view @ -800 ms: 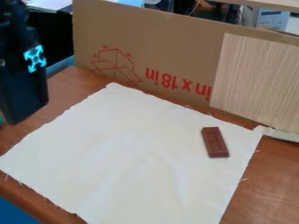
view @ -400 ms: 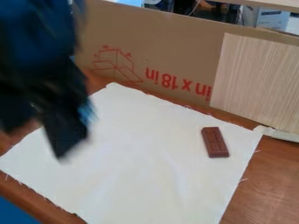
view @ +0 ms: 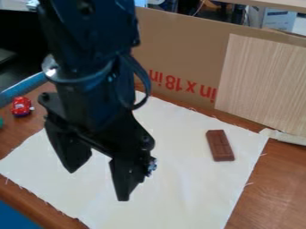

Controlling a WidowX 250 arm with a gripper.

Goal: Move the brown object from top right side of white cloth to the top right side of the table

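Gripper (view: 97,185) spread, empty; brown bar (view: 220,145) lies on white cloth (view: 179,183), upper right. Descending too low may bunch cloth and drag it along; misaligned closing may twist bar.

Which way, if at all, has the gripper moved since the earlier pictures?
Yes: from the left edge, it has moved right and now hangs in front of the white cloth, its gripper open.

Cardboard (view: 185,49) stands behind the wooden table (view: 278,188), perhaps a box (view: 278,19) beyond.
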